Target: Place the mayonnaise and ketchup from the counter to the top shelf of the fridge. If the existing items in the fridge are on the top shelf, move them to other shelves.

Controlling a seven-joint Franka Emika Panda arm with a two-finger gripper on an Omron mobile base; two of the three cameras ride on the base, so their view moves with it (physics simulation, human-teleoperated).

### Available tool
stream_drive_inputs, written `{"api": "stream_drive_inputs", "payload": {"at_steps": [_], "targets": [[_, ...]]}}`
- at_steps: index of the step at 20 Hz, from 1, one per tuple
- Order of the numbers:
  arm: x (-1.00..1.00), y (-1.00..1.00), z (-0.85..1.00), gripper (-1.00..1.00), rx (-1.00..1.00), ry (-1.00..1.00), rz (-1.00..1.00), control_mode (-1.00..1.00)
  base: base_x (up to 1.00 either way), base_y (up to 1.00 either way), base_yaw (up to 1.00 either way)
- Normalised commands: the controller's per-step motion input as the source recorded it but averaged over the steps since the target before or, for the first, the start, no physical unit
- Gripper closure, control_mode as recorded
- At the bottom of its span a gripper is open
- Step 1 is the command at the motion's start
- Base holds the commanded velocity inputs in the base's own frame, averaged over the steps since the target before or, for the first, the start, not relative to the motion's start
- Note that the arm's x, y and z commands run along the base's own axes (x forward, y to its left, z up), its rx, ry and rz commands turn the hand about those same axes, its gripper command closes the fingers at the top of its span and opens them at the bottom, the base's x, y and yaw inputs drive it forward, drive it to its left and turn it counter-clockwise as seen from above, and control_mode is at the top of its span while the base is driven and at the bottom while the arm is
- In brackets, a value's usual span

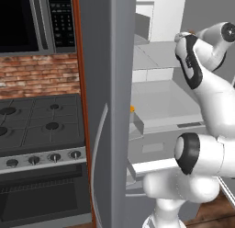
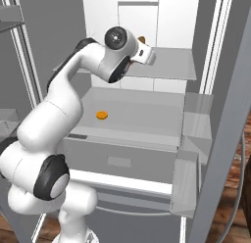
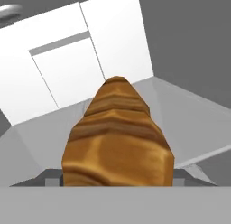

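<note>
The gripper [image 3: 116,179] pinches a brown bread roll [image 3: 117,137]. In the hand view the roll sits between the two finger tips and stretches away from them, its ridged crust covering most of what lies ahead. The right base view gives only a sliver of that roll [image 2: 141,39] past the white hand, but it places the gripper [image 2: 147,53] just over the near part of the top shelf [image 2: 171,60] of the fridge [image 2: 211,41]. Whether the roll touches the panel I cannot tell.

Beyond the roll's far tip, the hand view shows the shelf running back to the white rear wall of the fridge [image 3: 67,60].

Below the jaws, one shelf down, a small orange lump [image 2: 101,115] lies on the lower shelf [image 2: 142,109], well apart from the gripper. The left base view catches it only as an orange speck [image 1: 132,109] at the edge of the open fridge door [image 1: 114,84], which hides the rest of the lump.

Farther out, door bins [image 2: 196,119] hang to the right of the shelves. Left of the door and its curved silver handle [image 1: 98,149] stand a stove [image 1: 41,126] and a microwave [image 1: 27,20].
</note>
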Motion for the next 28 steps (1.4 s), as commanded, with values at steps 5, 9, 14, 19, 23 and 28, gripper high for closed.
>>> {"api": "stream_drive_inputs", "payload": {"at_steps": [5,9,14,19,23,28], "targets": [[-1.00,0.21,0.57,1.00,-0.02,-0.08,0.00,-1.00,0.00,0.00,0.00],[-1.00,0.11,0.33,1.00,-0.03,0.00,0.04,-1.00,0.00,0.00,0.00],[-1.00,0.17,-0.07,1.00,-0.12,0.00,0.06,-1.00,0.00,0.00,0.00],[-1.00,0.26,-0.79,1.00,-0.12,0.04,0.13,-1.00,0.00,0.00,0.00],[-0.94,0.27,-0.96,1.00,-0.04,0.29,0.08,-1.00,0.00,0.00,0.00],[-0.17,0.03,-0.98,1.00,0.02,0.38,0.00,-1.00,0.00,0.00,0.00]]}}
